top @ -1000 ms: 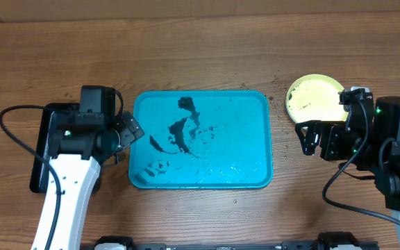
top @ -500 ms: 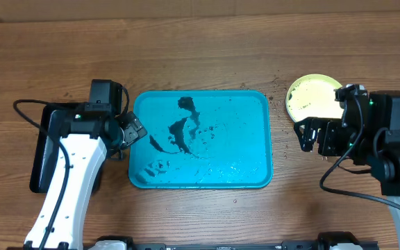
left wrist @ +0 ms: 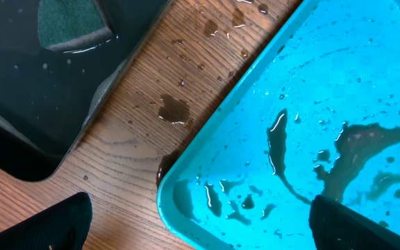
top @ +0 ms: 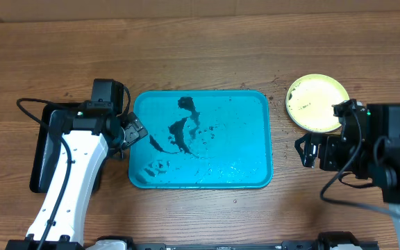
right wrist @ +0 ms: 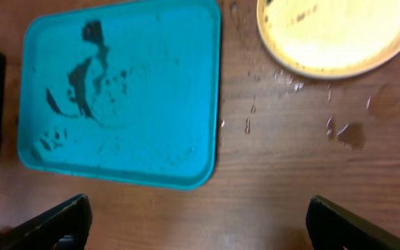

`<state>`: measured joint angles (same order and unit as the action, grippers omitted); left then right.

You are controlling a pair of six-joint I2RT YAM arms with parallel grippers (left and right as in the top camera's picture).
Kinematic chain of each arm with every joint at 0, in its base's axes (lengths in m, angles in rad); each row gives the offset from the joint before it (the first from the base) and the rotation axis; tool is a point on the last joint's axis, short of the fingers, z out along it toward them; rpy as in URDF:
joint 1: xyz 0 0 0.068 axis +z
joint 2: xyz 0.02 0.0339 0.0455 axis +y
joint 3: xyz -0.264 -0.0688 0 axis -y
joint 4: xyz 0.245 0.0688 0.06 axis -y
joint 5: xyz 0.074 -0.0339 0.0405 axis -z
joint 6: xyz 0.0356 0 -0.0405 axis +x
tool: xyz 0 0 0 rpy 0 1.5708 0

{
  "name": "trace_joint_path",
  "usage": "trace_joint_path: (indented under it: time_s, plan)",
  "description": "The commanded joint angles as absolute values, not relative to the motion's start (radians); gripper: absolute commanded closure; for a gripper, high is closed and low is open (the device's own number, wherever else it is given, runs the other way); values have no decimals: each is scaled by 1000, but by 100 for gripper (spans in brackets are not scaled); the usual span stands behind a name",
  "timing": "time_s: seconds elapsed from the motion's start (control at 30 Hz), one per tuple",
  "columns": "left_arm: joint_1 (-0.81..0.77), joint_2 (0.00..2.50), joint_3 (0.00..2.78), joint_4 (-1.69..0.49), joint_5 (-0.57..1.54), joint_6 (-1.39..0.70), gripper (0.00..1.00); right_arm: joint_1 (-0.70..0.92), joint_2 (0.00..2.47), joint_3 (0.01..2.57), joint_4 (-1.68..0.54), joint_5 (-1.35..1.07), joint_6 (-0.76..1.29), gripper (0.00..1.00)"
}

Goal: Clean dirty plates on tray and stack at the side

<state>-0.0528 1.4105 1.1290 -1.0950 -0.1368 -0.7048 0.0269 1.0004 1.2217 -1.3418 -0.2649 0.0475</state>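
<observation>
- Plates are showing nowhere at the left of the overhead view. The black tray [top: 39, 170] there is holding only dark water and what looks like a greenish pad [left wrist: 71, 24].
- Hovering just beside the big tray's left rim, the left gripper [top: 127, 134] is standing with its jaws spread wide and nothing between them. Over the last second it has been sinking slightly, and it is now barely moving.
- Sitting in the middle of the frame, the tray [top: 242, 132] is staying exactly where it was. It is carrying only dark smears and beads of water, and no plate.
- Lying on the bare table at the upper right, well apart from the tray, the yellow-green plate [top: 314, 103] is not budging. Whether the other two are lying under it I cannot tell.
- Pulling down and away from that plate is the right gripper [top: 305, 151]. A second ago it was covering the plate's lower right edge. Now it is hanging clear below the plate, jaws wide and empty.
- This is looking like a release just finished. With the tray bare, the task is probably nearing its end.
</observation>
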Motion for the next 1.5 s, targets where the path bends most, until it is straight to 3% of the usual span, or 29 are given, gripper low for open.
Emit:
trace_joint_path:
  time_s: [0.0,0.23,0.43,0.87,1.23,1.47]
  plan:
    - [-57,1419,1120,-1094,-157,-722,0,28,925,1213,-1309,-255,33,0]
    - [-57,1419,1120,-1094,-157,-722,0,28,735,1082,-1087,-260,33,0]
    - [-57,1419,1120,-1094,-157,-722,0,28,461,804,-777,-266,33,0]
    - [-57,1419,1120,-1094,-157,-722,0,28,87,391,-443,-266,37,0]
    - [-57,1419,1120,-1095,-157,-722,0,46,3,91,-60,-266,79,0]
    - [-57,1419,1120,-1094,-157,-722,0,46,2,7,53,-242,79,0]
